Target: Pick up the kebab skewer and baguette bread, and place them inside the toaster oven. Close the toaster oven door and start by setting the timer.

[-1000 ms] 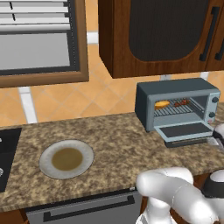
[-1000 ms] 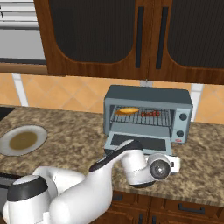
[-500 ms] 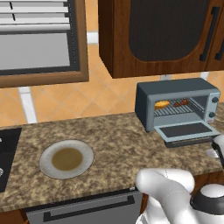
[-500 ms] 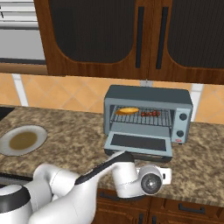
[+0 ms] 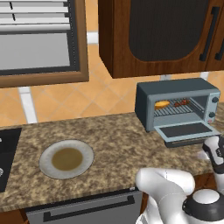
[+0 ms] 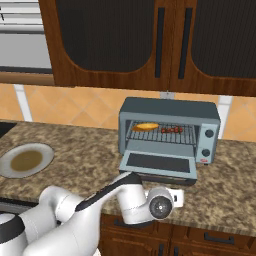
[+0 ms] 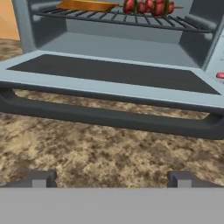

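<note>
The blue-grey toaster oven (image 5: 177,94) (image 6: 170,107) stands on the counter. Its door (image 5: 186,130) (image 6: 159,164) (image 7: 109,76) hangs open and lies flat. On the wire rack lies the golden baguette bread (image 5: 162,104) (image 6: 145,127) (image 7: 87,5), with the dark red kebab skewer (image 5: 180,103) (image 6: 171,129) (image 7: 148,6) to its right. My gripper (image 7: 111,180) is open and empty. It sits low over the counter, just in front of the door's dark bar handle (image 7: 109,118), apart from it.
A grey plate (image 5: 66,158) (image 6: 26,160) with a brown centre rests on the speckled counter to the left. Small knobs (image 6: 209,134) run down the oven's right edge. Dark wood cabinets hang above. A black stove (image 5: 6,148) borders the counter's left end.
My hand has come down and slid left along the counter's front edge, ending below the open door's handle. The jaws stay open, and the oven, bread and skewer have not moved.
</note>
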Tool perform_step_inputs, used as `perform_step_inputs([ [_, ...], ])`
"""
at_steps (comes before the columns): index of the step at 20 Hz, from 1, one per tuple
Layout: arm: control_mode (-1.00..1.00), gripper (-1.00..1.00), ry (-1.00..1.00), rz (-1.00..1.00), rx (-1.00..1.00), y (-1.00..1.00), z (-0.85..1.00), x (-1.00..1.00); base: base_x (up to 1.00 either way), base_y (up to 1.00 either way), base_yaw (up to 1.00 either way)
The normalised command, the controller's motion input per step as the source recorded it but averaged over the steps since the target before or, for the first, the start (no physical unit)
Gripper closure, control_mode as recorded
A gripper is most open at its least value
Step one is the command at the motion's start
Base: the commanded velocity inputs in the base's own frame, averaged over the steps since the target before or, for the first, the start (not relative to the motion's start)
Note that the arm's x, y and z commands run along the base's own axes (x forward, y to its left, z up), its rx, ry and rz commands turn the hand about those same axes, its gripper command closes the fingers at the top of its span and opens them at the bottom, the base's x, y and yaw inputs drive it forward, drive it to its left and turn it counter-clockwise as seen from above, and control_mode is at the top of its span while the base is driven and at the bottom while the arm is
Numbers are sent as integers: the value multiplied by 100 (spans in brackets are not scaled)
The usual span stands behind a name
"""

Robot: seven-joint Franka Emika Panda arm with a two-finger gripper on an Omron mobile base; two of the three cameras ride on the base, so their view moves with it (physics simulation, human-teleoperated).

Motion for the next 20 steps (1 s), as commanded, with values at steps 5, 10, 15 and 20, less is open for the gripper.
perform_step_inputs([
  [5, -100, -100, 0, 1, 7, -7, 0, 16, 0, 0, 0],
  [10, -100, -100, 0, 0, 12, -18, -2, 9, 0, 0, 0],
  [15, -100, -100, 0, 0, 5, -5, -12, 17, 0, 0, 0],
  [20, -100, -100, 0, 0, 0, 0, -12, 24, 0, 0, 0],
])
